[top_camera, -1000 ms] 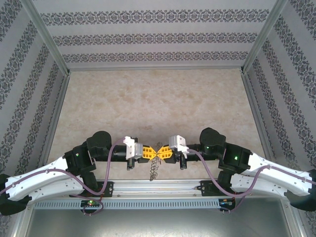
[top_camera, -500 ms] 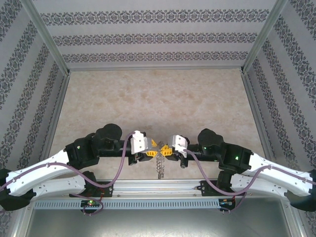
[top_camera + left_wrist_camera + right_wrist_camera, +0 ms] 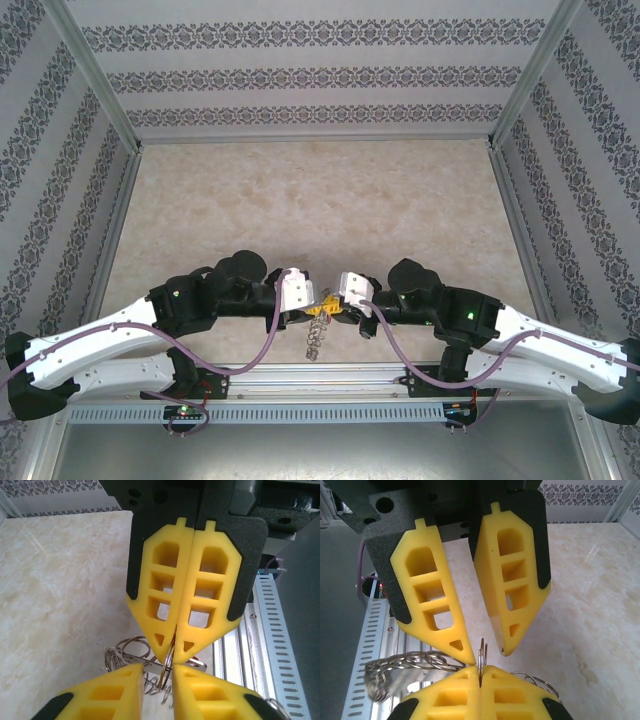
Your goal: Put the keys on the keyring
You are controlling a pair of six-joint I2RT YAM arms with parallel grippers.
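Right gripper point(image 3: 175, 657): pads pressed flat together, pinching the thin wire of the top loop at their very tips.
Left gripper point(image 3: 487, 655): jaws a narrow way apart, tips either side of that same loop, nose to nose with the other gripper. I see no clamp on the wire.
Keyring point(image 3: 315, 338): held up off the table point(image 3: 300, 210), with its bunch of silvery keys and loops dangling below the two grippers, near the front rail point(image 3: 320, 378).
Red speck point(image 3: 199, 656): sits just beside the closed tips. Too little shows to call it the red key.
Risk, slip: the hold is on bare wire only. A sideways tug from the left could pull the ring free and drop the whole bunch.
Risk, crowding: four tips meet in one spot. Closing off-line could squeeze foam on foam and miss the wire.
Risk, sway: the hanging weight may swing and twist the loop askew.
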